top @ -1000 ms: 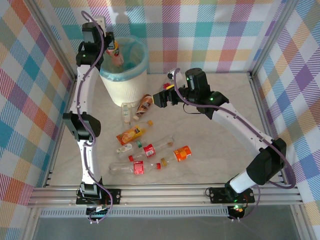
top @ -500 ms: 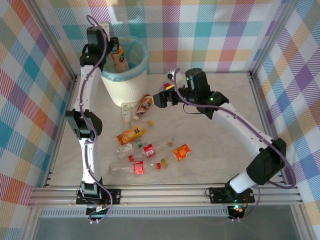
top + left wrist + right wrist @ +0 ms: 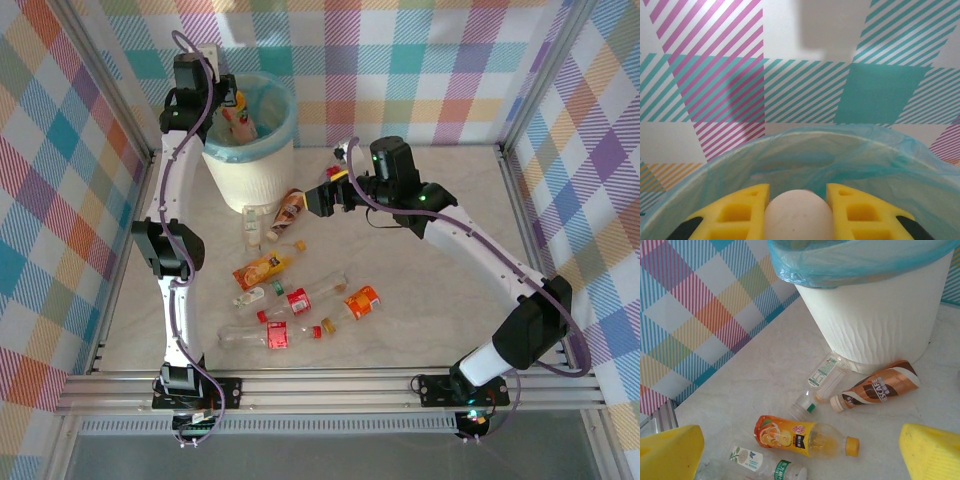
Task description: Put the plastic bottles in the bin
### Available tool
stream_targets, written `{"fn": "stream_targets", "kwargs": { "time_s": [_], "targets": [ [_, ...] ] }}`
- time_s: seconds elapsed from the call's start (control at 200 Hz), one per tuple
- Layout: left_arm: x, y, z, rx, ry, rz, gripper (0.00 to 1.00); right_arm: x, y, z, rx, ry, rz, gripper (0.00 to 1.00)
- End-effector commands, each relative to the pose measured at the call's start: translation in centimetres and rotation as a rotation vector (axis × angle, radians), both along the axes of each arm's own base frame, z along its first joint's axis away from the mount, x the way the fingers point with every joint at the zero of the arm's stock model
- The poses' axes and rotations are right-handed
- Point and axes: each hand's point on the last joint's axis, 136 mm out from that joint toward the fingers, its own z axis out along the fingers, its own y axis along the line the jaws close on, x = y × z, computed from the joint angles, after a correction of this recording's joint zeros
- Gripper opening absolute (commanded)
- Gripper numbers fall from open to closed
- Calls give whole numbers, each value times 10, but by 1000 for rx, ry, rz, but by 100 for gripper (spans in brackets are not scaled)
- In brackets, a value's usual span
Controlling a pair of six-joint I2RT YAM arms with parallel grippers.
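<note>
In the right wrist view, the brown bottle (image 3: 880, 387) lying at the foot of the bin (image 3: 875, 325) bears the white letters "ESCAFE" along its label. The orange-labelled bottle (image 3: 790, 434) and the clear bottle (image 3: 822, 375) with a green label carry print too small to read.

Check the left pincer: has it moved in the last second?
Yes. The left pincer, shut on a plastic bottle, shifted slightly right and down near the bin's left rim, then barely changed.
</note>
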Motion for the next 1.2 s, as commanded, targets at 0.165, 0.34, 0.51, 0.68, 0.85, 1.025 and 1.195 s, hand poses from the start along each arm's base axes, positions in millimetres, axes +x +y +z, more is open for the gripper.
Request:
{"fn": "stream_targets", "kwargs": {
  "time_s": [0.165,0.34,0.51,0.68,0.85,1.025,1.195],
  "targets": [
    [-35,-5,65,-28,-88,0,6,-6,3,0,-9,5,32,100],
    [-71,-24,114,-34,-162,-59,3,-7,4,-2,-5,18,35,100],
    [-90,-57,106,-36,-91,-141,2,-8,4,-6,-4,35,35,100],
    [-91,-75,58,-36,72,-185,3,-10,3,-8,-8,43,38,100],
    [-85,-80,21,-34,173,-193,5,-12,3,-11,-18,47,43,100],
    [-69,-74,-18,28,243,-165,7,-12,3,-16,-24,60,47,100],
    [-55,-61,-51,101,296,-104,7,-12,4,-21,-34,68,49,100]
  ]
}}
